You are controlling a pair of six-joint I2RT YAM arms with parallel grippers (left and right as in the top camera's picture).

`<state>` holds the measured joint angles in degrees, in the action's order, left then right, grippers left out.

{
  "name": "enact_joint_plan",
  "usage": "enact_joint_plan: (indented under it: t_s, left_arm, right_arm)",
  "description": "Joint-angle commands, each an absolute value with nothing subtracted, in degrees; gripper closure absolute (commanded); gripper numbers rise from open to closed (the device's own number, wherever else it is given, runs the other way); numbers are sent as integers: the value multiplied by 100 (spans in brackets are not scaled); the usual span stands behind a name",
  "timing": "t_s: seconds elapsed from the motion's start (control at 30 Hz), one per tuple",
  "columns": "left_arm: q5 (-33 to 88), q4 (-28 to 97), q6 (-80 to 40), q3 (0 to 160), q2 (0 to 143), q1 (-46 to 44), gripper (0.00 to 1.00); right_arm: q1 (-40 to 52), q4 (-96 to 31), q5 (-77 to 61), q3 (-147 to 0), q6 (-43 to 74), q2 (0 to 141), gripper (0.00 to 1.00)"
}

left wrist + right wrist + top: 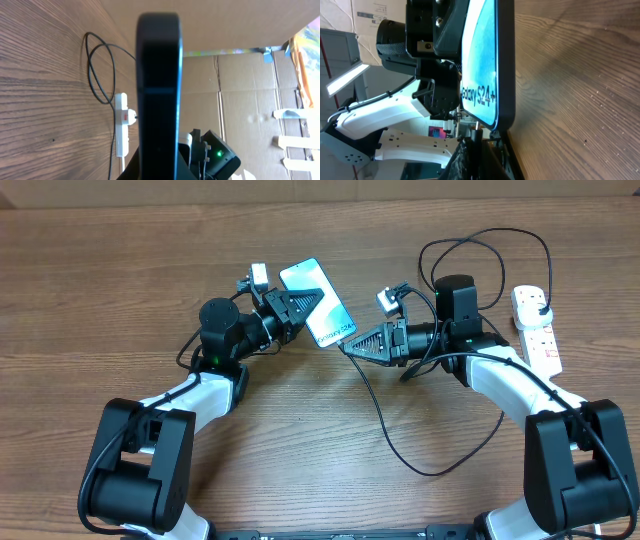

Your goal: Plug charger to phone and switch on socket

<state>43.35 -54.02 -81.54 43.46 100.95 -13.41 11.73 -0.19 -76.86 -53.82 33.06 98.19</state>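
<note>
Left end effector [298, 307] is closed on the phone [320, 298], held near the centre of the desk [120, 270]. Right end effector [350, 345] is clamped on the charger [384, 425] connector at the phone's lower edge. Seating cannot be confirmed. The plug sits in the socket [538, 330], well apart. Switching appears outstanding.

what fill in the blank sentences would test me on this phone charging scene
1. The left gripper is shut on the ____.
2. The phone screen reads Galaxy ____.
3. The right gripper is shut on the ____.
4. The socket lies on the robot's ____ side.

Missing words: phone; S24+; charger; right
</note>
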Motion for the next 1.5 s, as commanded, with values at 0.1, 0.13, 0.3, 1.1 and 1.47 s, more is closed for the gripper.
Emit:
enact_joint_plan:
  t_s: [0.1, 0.13, 0.3, 1.1, 1.47]
  left_arm:
    - [4298, -5476, -8281, 4364, 10007, -1378, 96]
    - [4257, -5476, -8305, 4366, 10007, -1378, 96]
    - [4134, -5474, -8320, 4364, 10007, -1378, 96]
    - [4512, -5603, -8322, 4364, 10007, -1120, 96]
    - [4318, -5603, -8405, 4366, 10007, -1315, 96]
  right_arm:
    - [1181, 196, -7658, -5459, 3323, 9714, 96]
    - [1181, 200, -7658, -5459, 3323, 9714, 96]
    - [1181, 215, -7658, -5459, 3323, 9714, 96]
    - [1199, 263, -7658, -5459, 3454, 9714, 96]
    - [1199, 292, -7653, -5459, 3476, 9714, 96]
